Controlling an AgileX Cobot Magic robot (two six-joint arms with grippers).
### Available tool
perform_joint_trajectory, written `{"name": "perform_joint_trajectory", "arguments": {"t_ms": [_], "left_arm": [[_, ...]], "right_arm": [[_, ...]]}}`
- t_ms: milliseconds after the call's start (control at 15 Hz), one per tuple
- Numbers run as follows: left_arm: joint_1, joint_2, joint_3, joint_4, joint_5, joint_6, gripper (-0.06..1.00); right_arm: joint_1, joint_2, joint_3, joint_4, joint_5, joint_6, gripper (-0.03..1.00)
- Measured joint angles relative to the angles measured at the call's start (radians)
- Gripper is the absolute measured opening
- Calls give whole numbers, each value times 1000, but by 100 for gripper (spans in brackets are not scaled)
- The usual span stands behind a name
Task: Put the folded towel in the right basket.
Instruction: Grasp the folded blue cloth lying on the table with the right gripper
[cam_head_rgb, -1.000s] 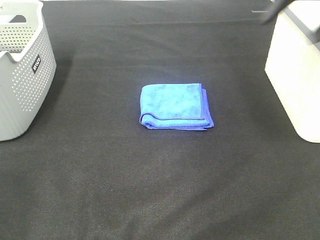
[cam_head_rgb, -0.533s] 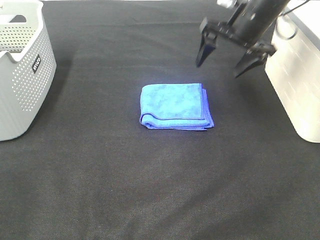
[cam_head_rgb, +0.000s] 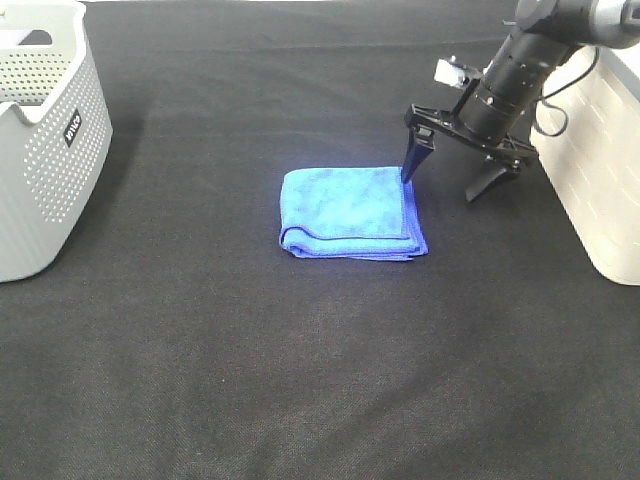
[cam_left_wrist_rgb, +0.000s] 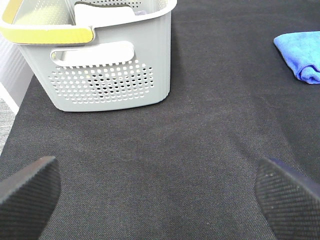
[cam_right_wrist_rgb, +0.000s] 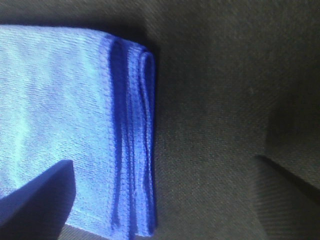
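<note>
The folded towel, bright blue with darker stitched edges, lies flat on the black table at mid-table. It also shows in the left wrist view and close up in the right wrist view. My right gripper is open and low at the towel's far right corner. One finger touches or hovers over that corner, the other stands on bare cloth to the right. The right basket, white, stands at the right edge. My left gripper is open and empty, away from the towel.
A grey perforated basket with a black label stands at the left edge; it also shows in the left wrist view. The black cloth covers the whole table.
My right arm has come in from the far right and dropped down to the towel's far right corner, fingers open. The towel has not moved.
</note>
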Motion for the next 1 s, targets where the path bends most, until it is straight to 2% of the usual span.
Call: {"name": "perform_joint_trajectory", "arguments": {"t_ms": [733, 867, 1000], "left_arm": [[0, 0, 0, 0, 0, 1, 99], [0, 0, 0, 1, 0, 1, 99], [0, 0, 0, 1, 0, 1, 99]], "right_arm": [[2, 76, -15, 135, 6, -45, 89], [21, 79, -17, 139, 7, -46, 89], [85, 79, -17, 139, -17, -46, 89]]}}
